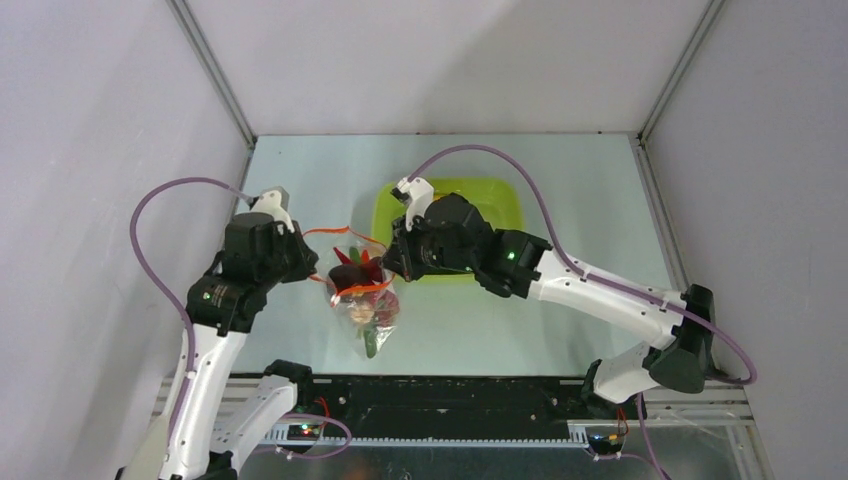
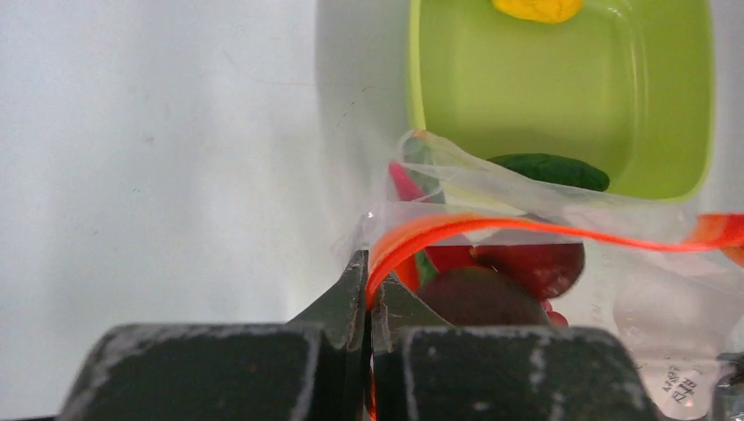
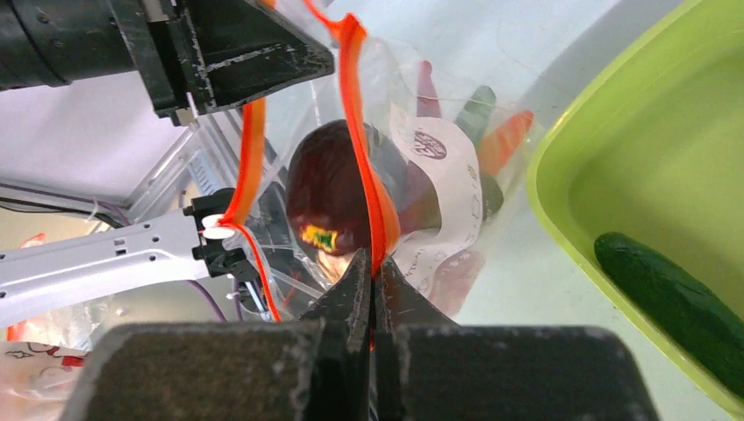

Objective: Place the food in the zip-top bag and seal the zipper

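Table [image 1: 300,170]: open surface left of and beyond the bag. Tray [image 1: 505,190], centre right, holds cucumber [image 3: 667,298] and lemon [image 2: 537,7]. Bag [image 1: 368,305], frame centre, just off the tray's left rim, mouth gaping. Left gripper [image 1: 316,272] and right gripper [image 1: 386,262] each pinch the zipper [image 3: 355,114] from opposite sides. Maroon ball [image 3: 320,193] sits inside.

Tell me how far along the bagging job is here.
Done: several pieces, including the maroon ball, sit inside the zip-top bag. In hand: the left hand and right hand each pinch the zipper, holding the mouth open. Left: the cucumber and lemon lie in the tray, and the zipper is unsealed.
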Robot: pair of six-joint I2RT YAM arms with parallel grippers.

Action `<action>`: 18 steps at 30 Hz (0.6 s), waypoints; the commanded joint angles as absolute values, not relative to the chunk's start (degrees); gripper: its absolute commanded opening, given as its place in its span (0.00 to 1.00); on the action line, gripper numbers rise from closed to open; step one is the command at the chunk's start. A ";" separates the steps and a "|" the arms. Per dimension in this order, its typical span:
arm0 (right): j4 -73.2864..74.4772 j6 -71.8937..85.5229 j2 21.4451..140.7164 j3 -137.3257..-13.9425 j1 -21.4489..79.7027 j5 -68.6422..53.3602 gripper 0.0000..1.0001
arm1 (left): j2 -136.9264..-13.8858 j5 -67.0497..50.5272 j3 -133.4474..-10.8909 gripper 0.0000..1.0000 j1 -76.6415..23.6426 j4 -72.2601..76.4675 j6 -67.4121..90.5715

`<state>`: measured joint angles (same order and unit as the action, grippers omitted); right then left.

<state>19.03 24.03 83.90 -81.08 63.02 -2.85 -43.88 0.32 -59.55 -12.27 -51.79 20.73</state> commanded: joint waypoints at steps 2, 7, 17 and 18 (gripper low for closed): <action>23.22 21.10 84.04 -85.71 63.95 1.92 0.00 | -42.80 4.15 -63.92 0.06 -12.56 -58.38 20.88; 20.25 21.99 90.73 -88.84 64.21 -9.91 0.00 | -43.58 -15.43 -61.42 0.06 -13.06 -53.53 20.45; 19.60 22.89 89.94 -82.73 59.76 -6.44 0.00 | -46.40 11.79 -63.29 0.01 -13.04 -58.13 24.38; 19.14 22.61 90.58 -82.71 59.72 -7.50 0.00 | -47.24 12.44 -63.29 0.01 -13.02 -58.15 25.15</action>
<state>22.24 22.46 92.18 -83.57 60.82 -5.91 -44.05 -2.39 -61.63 -12.97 -56.90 21.69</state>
